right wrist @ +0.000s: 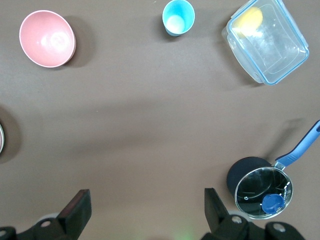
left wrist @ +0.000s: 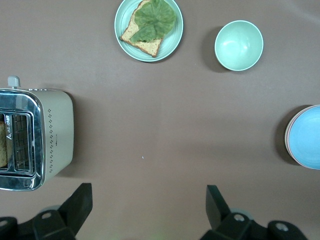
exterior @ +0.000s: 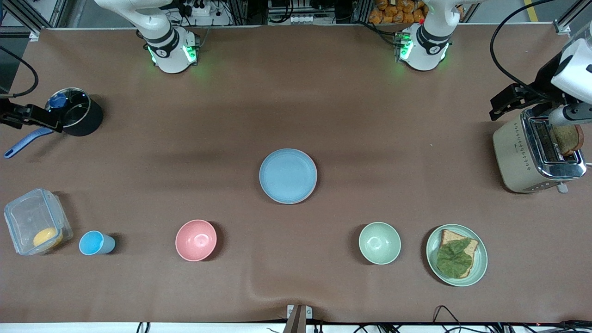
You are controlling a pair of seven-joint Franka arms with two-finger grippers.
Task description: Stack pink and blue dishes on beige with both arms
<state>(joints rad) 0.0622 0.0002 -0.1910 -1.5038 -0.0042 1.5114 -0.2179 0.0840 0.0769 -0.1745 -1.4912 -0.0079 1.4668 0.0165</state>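
The light blue dish [exterior: 287, 175] lies in the middle of the table, on top of a stack. A thin pink rim [left wrist: 286, 136] of the pink dish shows under its edge in the left wrist view. The beige dish is hidden. My left gripper [left wrist: 148, 194] hangs open and empty high over bare table beside the toaster [exterior: 536, 157], seen in the front view as a black hand [exterior: 506, 102]. My right gripper [right wrist: 146, 196] also hangs open and empty, high over bare table next to the black pot [exterior: 76, 113]. Both are well away from the stack.
Nearer the front camera stand a deep pink bowl [exterior: 196, 240], a small blue cup [exterior: 95, 243], a clear lidded box [exterior: 36, 222], a pale green bowl [exterior: 379, 243] and a green plate with toast and lettuce [exterior: 457, 254]. The pot has a blue handle.
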